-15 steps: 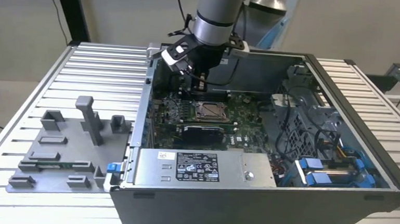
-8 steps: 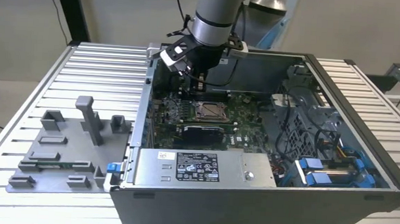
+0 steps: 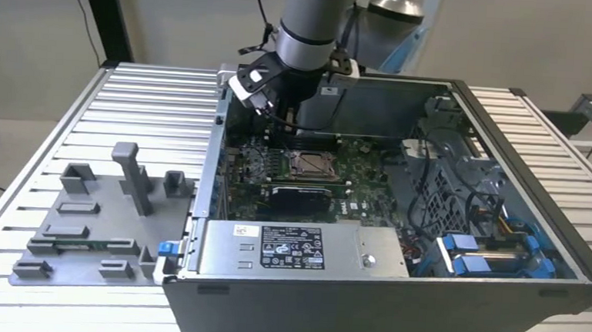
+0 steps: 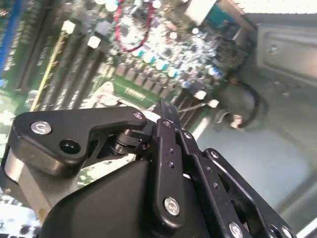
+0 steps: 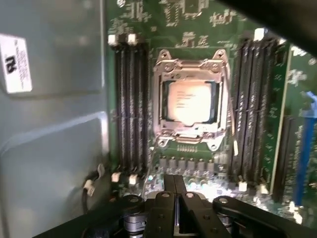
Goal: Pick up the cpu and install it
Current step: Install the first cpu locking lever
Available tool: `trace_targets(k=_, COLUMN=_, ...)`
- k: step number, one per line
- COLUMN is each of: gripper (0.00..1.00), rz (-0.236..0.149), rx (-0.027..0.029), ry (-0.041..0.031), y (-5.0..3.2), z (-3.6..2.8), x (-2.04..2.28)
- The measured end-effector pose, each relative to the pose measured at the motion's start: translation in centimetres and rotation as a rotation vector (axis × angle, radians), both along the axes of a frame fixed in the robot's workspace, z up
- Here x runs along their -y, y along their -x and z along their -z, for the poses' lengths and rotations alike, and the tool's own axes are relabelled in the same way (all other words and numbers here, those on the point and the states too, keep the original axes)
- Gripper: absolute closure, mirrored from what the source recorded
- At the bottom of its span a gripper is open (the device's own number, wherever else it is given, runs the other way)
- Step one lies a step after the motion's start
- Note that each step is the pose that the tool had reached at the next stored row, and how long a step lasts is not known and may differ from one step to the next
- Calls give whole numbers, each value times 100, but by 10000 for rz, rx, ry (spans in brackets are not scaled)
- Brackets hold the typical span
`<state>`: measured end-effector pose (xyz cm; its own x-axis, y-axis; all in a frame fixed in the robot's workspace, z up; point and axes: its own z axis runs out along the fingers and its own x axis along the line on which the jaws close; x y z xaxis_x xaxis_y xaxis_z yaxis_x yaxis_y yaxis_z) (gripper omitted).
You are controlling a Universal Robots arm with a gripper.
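Observation:
The cpu [image 5: 190, 101], a small square chip with a silvery top, lies inside the metal-framed socket [image 5: 191, 67] on the green motherboard [image 3: 363, 158]. It also appears in the exterior view as the cpu [image 3: 310, 164] in the middle of the open computer case [image 3: 391, 295]. My gripper [image 5: 174, 181] hovers above the board beside the socket, apart from the chip, with its black fingers pressed together and nothing between them. The second wrist view shows the gripper [image 4: 162, 107] tips meeting over the board. In the exterior view the gripper [image 3: 281, 117] hangs just behind the socket.
Rows of memory slots [image 5: 130, 109] flank the socket on both sides. A grey power supply [image 3: 291, 247] with a label sits at the case front, and cables and blue drive bays [image 3: 476, 250] lie toward the exterior view's right. Grey fixture blocks [image 3: 97, 223] stand on the slatted table outside the case.

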<state>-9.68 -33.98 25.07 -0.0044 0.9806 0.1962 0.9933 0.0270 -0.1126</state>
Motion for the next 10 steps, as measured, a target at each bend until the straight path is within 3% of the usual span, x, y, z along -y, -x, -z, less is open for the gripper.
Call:
trace_targets(k=3, gripper=100, rz=-6, rx=0, ry=-444, y=43, z=5, x=16)
trace_targets(k=4, gripper=100, rz=-8, rx=-1, ry=-556, y=52, z=7, x=30)
trace_targets(k=5, gripper=100, rz=-16, rx=-1, ry=-624, y=59, z=10, x=46)
trace_targets(k=7, gripper=100, rz=-74, rx=-3, ry=-656, y=65, z=14, x=72)
trace_targets(k=10, gripper=100, rz=-274, rx=-7, ry=-765, y=64, z=25, x=76)
